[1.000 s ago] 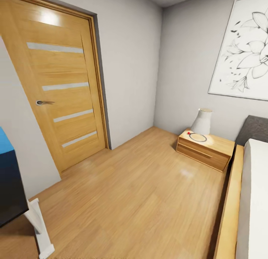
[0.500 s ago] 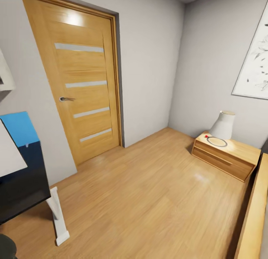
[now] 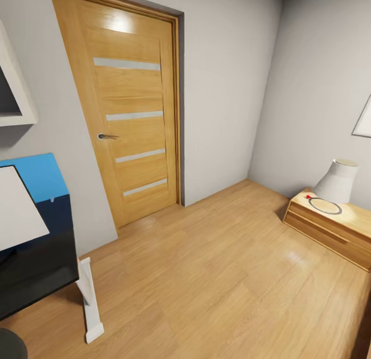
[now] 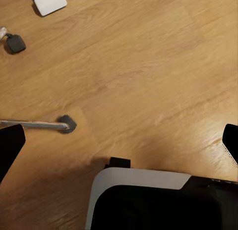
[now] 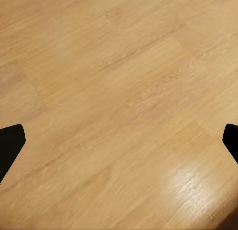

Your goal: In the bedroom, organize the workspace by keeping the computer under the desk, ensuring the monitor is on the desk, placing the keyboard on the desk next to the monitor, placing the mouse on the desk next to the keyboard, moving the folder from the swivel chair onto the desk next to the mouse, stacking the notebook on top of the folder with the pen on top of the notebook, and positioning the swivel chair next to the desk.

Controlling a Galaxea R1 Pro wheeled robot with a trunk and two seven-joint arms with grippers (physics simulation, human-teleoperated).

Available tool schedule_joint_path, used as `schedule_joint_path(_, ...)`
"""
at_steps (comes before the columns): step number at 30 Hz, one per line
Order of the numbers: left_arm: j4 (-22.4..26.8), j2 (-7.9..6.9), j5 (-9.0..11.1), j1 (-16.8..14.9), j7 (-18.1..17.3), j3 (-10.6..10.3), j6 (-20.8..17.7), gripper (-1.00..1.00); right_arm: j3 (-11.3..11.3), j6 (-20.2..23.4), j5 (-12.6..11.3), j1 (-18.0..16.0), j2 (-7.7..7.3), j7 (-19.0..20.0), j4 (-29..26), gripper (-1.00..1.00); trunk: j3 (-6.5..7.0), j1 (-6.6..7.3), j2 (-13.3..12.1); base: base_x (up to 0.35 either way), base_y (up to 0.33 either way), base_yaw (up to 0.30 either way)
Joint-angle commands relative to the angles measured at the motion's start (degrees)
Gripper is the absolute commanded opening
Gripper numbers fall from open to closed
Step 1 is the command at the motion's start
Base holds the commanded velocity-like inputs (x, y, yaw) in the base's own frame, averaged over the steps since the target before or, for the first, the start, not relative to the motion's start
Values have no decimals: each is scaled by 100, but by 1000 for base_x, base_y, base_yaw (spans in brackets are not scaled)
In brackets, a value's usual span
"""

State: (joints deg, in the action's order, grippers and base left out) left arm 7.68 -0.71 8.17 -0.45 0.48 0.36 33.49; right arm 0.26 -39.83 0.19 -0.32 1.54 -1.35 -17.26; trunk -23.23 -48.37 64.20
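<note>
None of the task's desk items can be named with certainty here. At the head view's left edge stands a black and blue flat-sided object with a white slab in front of it and a white leg with a foot below. I cannot tell what it is. A metal leg ending in a grey caster and a second caster lie over the floor. My left gripper is open above the wooden floor. My right gripper is open over bare floorboards, holding nothing.
A shut wooden door is straight ahead in the grey wall. A low nightstand with a white lamp stands at the right. A white wall shelf hangs at the upper left. The wooden floor stretches between them.
The camera has turned to the left: door and nightstand slid right in the picture, bed and wall picture almost left the view, and the wall shelf came in.
</note>
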Motion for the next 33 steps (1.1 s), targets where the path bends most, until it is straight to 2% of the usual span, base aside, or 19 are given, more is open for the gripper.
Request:
schedule_joint_path(1,-4,2,9,-3,5,-2,17,100,3,-16,2,-3,0,-14,3,100,-6,-3,3,312,0,23)
schedule_joint_path(33,-4,3,1,-2,2,-10,9,100,-9,-16,-2,-3,-13,-14,3,100,-8,-3,3,320,0,2)
